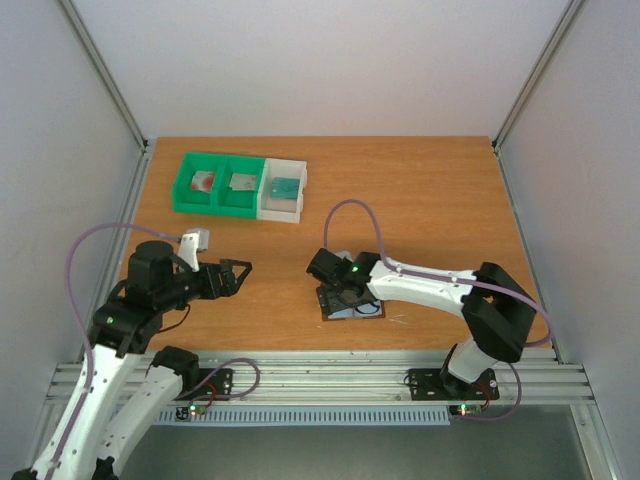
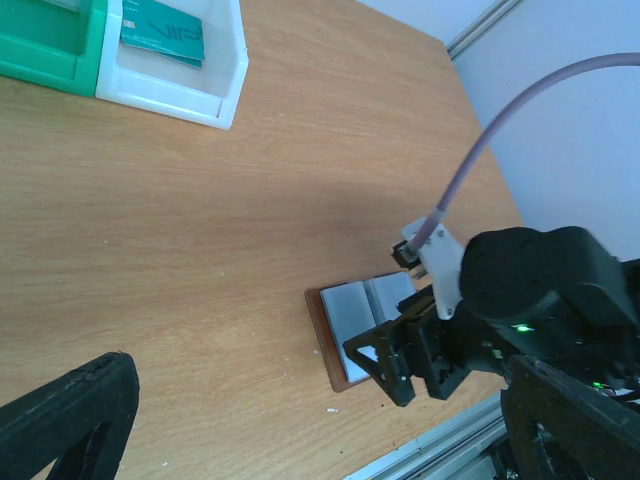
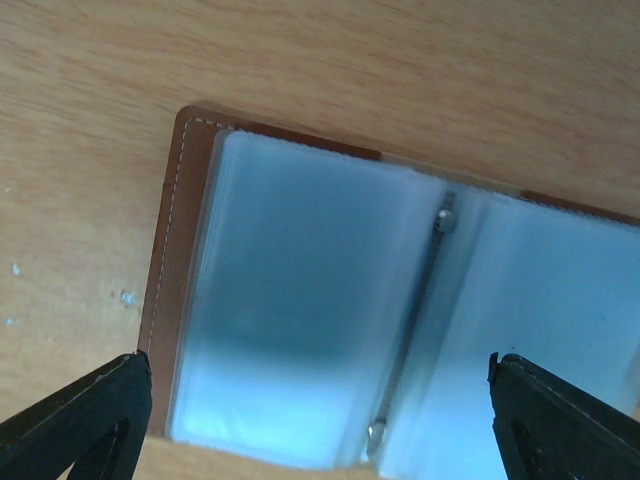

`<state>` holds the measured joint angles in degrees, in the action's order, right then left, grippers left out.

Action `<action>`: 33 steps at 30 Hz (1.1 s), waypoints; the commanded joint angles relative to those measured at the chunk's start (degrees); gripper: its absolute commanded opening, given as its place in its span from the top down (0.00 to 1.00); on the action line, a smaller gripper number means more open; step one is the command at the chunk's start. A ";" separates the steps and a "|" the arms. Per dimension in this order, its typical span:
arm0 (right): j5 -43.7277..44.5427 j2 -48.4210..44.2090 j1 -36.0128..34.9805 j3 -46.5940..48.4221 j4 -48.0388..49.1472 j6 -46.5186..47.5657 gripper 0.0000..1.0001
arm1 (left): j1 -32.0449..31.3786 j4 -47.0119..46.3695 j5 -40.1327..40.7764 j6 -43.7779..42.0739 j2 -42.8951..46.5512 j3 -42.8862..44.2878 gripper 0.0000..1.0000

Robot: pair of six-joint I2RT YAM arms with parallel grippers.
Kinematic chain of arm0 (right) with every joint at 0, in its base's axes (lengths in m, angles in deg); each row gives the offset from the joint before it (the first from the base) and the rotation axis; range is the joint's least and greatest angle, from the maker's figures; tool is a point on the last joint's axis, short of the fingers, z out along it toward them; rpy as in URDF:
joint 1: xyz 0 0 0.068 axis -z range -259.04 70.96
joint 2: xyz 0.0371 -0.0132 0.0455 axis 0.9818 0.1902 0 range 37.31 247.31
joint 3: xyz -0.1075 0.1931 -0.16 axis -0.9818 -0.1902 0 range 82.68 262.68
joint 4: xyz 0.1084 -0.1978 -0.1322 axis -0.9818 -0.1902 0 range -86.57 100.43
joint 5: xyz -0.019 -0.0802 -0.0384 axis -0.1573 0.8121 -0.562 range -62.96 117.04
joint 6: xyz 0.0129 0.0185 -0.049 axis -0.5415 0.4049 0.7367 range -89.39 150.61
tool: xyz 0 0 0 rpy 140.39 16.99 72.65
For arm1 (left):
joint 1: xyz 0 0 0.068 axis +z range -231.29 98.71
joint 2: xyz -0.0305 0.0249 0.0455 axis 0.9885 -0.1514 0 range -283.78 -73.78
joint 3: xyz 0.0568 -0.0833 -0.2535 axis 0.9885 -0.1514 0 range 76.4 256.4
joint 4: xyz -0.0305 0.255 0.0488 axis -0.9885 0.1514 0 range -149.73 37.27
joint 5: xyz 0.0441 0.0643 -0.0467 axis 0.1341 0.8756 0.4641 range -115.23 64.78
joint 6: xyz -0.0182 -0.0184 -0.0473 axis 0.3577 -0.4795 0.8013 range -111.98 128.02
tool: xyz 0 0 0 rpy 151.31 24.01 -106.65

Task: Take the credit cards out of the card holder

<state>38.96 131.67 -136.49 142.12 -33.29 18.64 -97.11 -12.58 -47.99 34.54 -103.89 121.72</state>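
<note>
The card holder (image 3: 300,300) lies open on the table, brown-edged with blue-grey sleeves and a metal spine; I cannot tell whether a card is in them. My right gripper (image 3: 320,425) hovers just above it, open, one finger on each side. It shows as black fingers (image 2: 400,365) over the holder (image 2: 345,315). Three credit cards lie in the bins: a white one with a red mark (image 1: 204,181), a greyish one (image 1: 243,182) and a teal one (image 1: 284,187). My left gripper (image 1: 238,272) is open and holds nothing, left of the holder.
A green two-compartment bin (image 1: 181,190) and a white bin (image 1: 300,190) joined to it stand at the back left. The white bin (image 2: 225,75) holds the teal card (image 2: 165,30). The table's front rail (image 1: 320,375) runs just in front of the holder.
</note>
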 commanded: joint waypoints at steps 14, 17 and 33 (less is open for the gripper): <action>3.74 6.63 -0.46 -0.94 5.33 -1.61 0.27 | -0.03 -0.98 -0.16 -1.21 -0.31 0.53 0.01; 3.39 6.60 -0.44 -1.82 6.51 -2.15 0.39 | -0.05 -0.75 -0.37 -1.21 -0.50 0.65 0.01; 7.10 2.50 -0.38 -2.57 3.67 -3.50 0.44 | -0.02 -1.15 -0.45 -1.50 -1.65 0.57 0.01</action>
<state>42.96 135.89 -136.64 139.72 -27.48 15.82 -97.11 -12.34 -48.08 34.19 -105.46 121.72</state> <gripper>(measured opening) 0.577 0.994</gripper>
